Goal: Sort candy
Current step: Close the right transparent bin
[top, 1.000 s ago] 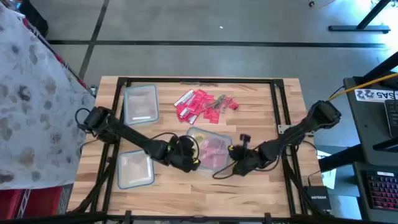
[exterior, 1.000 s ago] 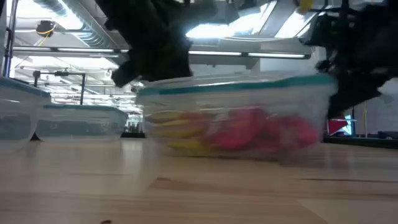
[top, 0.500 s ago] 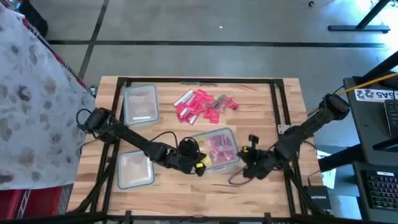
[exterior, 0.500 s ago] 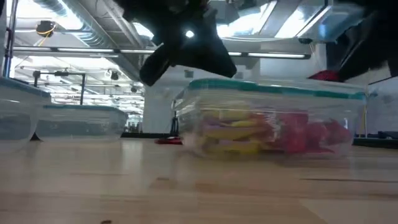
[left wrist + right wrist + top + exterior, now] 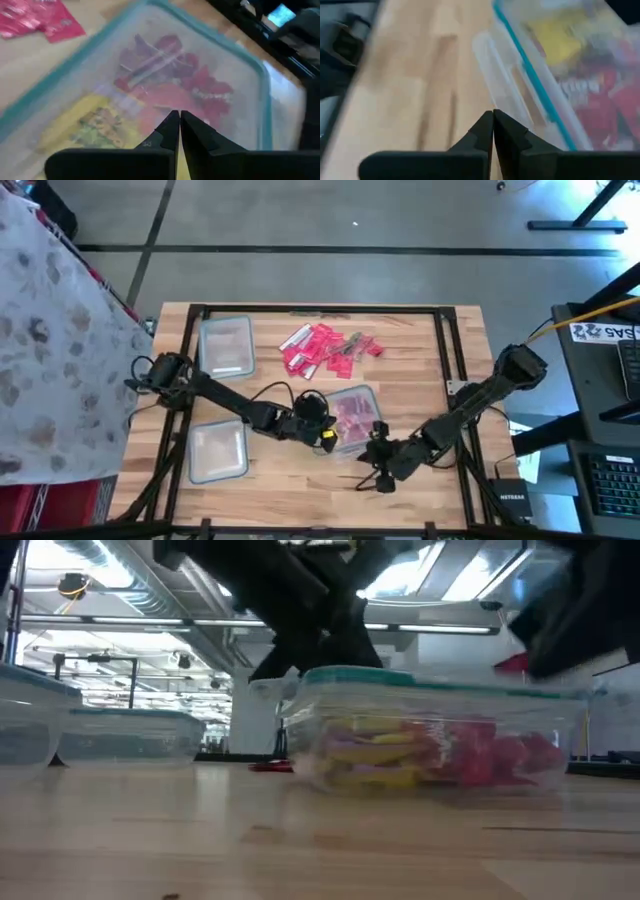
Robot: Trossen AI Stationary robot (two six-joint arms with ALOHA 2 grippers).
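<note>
Wooden table [image 5: 420, 360] fills the centre of the high view, with a clear lidded tub [image 5: 345, 418] just below the middle of the frame. Red and yellow candy [image 5: 430, 750] shows through its wall in the low view, packed under a teal-rimmed lid. More loose candy [image 5: 325, 348], mostly red and pink, lies in a heap near the top centre of the tabletop, just above the tub.

Left gripper [image 5: 322, 435] sits at the tub's lower left edge in the high view; its wrist view looks down through the lid, and its fingers [image 5: 170, 131] are pressed together with nothing between them. Right gripper [image 5: 378, 458] is just below the tub's lower right corner, over bare wood; its wrist view shows the tub's rim beside it and its fingers [image 5: 485, 131] closed tip to tip, holding nothing.

Two other clear tubs stand at the left of the table: one [image 5: 227, 346] in the upper left, one [image 5: 218, 451] in the lower left. The left arm reaches across between them.
</note>
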